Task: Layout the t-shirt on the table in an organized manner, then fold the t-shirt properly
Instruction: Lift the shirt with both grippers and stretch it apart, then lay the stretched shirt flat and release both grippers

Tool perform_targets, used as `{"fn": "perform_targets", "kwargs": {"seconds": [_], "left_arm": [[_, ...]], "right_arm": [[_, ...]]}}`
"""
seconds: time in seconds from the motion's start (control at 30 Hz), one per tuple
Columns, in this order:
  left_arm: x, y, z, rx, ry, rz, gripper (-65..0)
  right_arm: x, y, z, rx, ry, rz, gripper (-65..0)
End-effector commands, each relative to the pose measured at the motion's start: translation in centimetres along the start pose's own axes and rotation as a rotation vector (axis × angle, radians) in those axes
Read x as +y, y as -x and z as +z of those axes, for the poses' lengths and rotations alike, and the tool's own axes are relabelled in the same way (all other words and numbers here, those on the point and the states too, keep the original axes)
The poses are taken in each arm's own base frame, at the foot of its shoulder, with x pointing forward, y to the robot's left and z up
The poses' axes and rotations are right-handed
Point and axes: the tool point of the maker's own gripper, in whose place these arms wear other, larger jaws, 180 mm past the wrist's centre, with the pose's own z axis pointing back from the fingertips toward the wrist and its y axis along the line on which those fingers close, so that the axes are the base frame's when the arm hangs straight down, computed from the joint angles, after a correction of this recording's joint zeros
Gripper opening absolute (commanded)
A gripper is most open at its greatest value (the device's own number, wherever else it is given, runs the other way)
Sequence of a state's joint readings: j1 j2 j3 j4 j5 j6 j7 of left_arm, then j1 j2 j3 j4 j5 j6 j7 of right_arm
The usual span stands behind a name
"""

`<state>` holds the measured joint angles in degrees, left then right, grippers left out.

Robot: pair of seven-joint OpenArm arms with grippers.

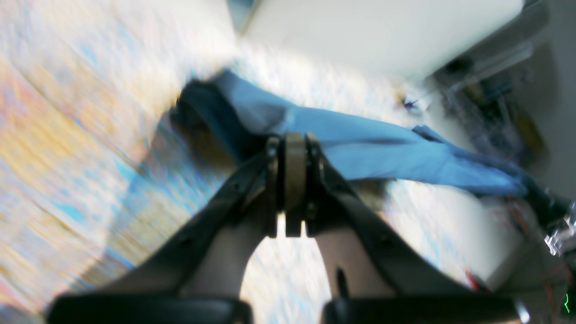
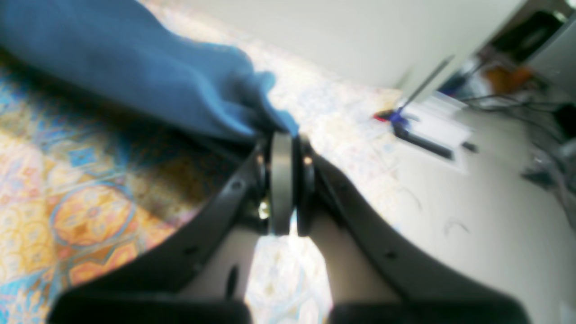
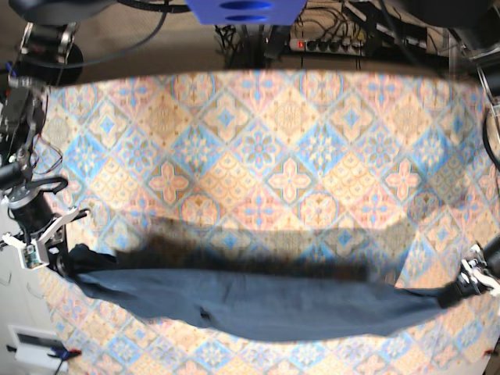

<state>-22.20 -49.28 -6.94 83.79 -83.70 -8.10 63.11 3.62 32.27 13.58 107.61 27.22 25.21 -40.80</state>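
Above the colourful tile-patterned counter (image 3: 258, 148), the dark navy soft fabric t-shirt (image 3: 266, 301) hangs stretched crosswise, the right claw (image 3: 64, 264) and left claw (image 3: 457, 293) each pinching an opposite end.

Left gripper (image 1: 294, 148) clamped on the t-shirt (image 3: 258, 301), right gripper (image 2: 283, 146) pinching its opposite end, arms spread wide apart

Beyond the far edge of the work surface you see a blue plate (image 3: 246, 10) at top centre, with a power strip (image 3: 332, 44) and a tangle of black cables (image 3: 250, 39) just beside it. At the lower left corner, a white box (image 3: 33, 346) sits near a small blue-and-red item (image 3: 61, 354); blur hides what that item is.
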Motion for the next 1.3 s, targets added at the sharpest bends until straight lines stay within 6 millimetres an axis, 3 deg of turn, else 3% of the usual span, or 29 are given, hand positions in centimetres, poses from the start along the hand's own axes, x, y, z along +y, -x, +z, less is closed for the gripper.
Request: {"fn": "perform_targets", "kwargs": {"seconds": [0.0,0.07,0.2,0.43,0.53,0.7,0.8,0.93,0.97,1.1,1.27], "left_arm": [[0.0,-1.0,2.3,-0.060,-0.014,-0.028,-65.0],[2.1,4.3,3.8,-0.003,-0.060,0.046,-65.0],[4.6,11.3,5.8,0.060,-0.121,0.191,-65.0],[7.2,19.5,8.9,0.150,-0.245,0.322,-65.0],[8.0,22.4,9.6,0.202,-0.303,0.331,-65.0],[7.3,25.3,9.7,0.292,-0.296,0.361,-64.2],[6.3,27.3,9.7,0.399,-0.268,0.373,-53.2],[6.3,27.8,10.0,0.417,-0.272,0.382,-38.7],[6.3,27.7,9.9,0.413,-0.271,0.383,-34.6],[6.2,27.5,9.8,0.404,-0.266,0.386,-25.6],[6.5,26.5,9.4,0.343,-0.271,0.376,-24.4]], "right_arm": [[-0.2,-0.8,0.9,-0.032,0.000,0.028,-64.7],[1.7,2.9,2.0,0.062,-0.042,0.016,-64.7],[4.0,7.6,3.6,0.187,-0.096,-0.007,-64.7],[7.1,17.6,9.4,0.590,-0.176,-0.022,-63.9],[7.7,20.1,11.7,0.722,-0.197,-0.018,-58.6],[8.0,20.2,12.9,0.740,-0.201,-0.007,-40.6],[6.3,19.9,13.4,0.724,-0.124,-0.046,-36.5],[4.0,20.5,15.7,0.729,0.001,-0.124,-36.5],[4.2,20.4,15.9,0.712,0.013,-0.173,-36.5],[5.7,17.6,13.1,0.567,-0.046,-0.297,-36.5],[7.2,13.9,8.9,0.432,-0.125,-0.308,-36.5]]}}
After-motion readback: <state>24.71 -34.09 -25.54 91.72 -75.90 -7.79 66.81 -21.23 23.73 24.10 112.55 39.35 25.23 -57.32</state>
